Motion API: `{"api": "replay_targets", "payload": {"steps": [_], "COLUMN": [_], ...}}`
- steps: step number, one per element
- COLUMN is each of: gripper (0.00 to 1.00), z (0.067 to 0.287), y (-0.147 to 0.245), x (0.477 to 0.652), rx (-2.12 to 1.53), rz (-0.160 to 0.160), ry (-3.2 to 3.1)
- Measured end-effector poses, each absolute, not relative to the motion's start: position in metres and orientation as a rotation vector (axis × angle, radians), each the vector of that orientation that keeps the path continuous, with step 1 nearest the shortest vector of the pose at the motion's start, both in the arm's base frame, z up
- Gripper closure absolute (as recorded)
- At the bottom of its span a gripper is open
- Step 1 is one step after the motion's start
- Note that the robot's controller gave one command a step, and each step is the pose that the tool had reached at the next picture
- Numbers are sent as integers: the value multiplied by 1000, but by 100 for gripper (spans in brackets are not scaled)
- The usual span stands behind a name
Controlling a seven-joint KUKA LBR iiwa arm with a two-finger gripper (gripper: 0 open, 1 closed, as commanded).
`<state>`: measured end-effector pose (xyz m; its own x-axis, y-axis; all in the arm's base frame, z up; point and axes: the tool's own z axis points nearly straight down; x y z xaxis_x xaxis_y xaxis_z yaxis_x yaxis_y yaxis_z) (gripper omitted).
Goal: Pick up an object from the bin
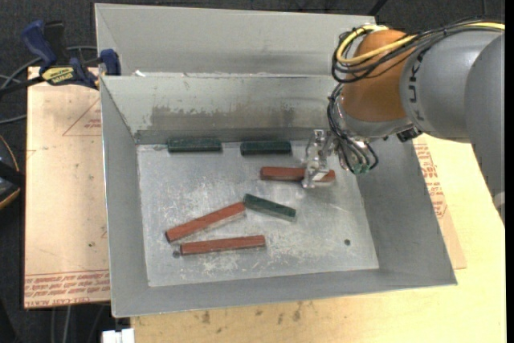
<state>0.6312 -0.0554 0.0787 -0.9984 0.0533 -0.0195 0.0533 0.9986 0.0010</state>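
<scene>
My gripper point(316, 169) is low in the bin's right half, right over the right end of a short red-brown bar point(279, 172) that lies flat on the floor. The bar's left part sticks out to the left of the gripper. A dark green bar point(270, 207) lies slanted just in front of it, apart from the gripper. Another dark green bar point(265, 147) lies along the back wall, a little to the gripper's left.
A second dark green bar point(193, 145) lies at the back left. Two long red-brown bars point(206, 222) point(222, 246) lie at the front left, close together. The arm with its orange cover and cables hangs over the bin's right rim.
</scene>
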Motion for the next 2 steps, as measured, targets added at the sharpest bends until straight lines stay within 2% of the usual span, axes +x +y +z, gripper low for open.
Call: {"api": "replay_targets", "payload": {"steps": [1, 2], "gripper": [100, 100], "z": [79, 274], "y": [-55, -36], "x": [631, 644], "rx": [83, 106], "rz": [1, 2], "ry": [3121, 3138]}}
